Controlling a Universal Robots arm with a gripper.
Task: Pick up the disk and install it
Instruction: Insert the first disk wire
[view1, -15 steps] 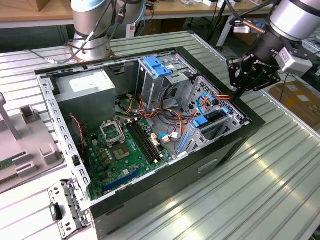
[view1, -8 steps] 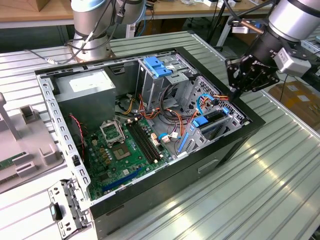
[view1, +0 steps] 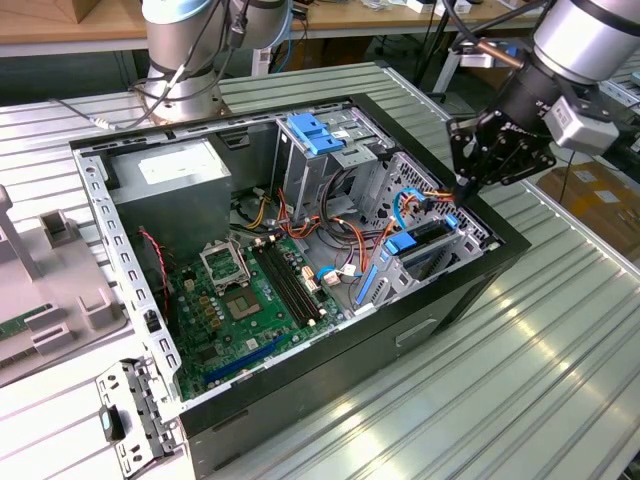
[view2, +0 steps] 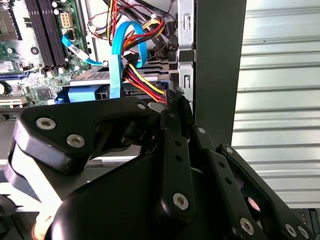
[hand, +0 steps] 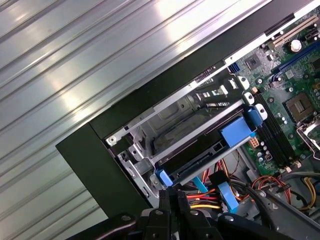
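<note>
The disk (view1: 428, 243) sits in the drive cage at the corner of the open computer case (view1: 470, 290) on the exterior view's right, its blue side rails showing. In the first wrist view the disk (hand: 200, 161) lies slotted between the cage's metal rails with blue tabs at both ends. In the second wrist view the disk (view2: 90, 76) has a blue data cable and a coloured power lead running to it. My gripper (view1: 462, 188) hovers just above the cage's outer end. Its black fingers (hand: 172, 202) are closed on the plug of the power lead.
A grey power supply (view1: 170, 175), the motherboard (view1: 240, 300) and a light-blue bracket (view1: 315, 132) fill the rest of the case. A second arm's base (view1: 185, 60) stands behind it. A grey fixture (view1: 50, 290) lies on the ribbed metal table (view1: 540, 380).
</note>
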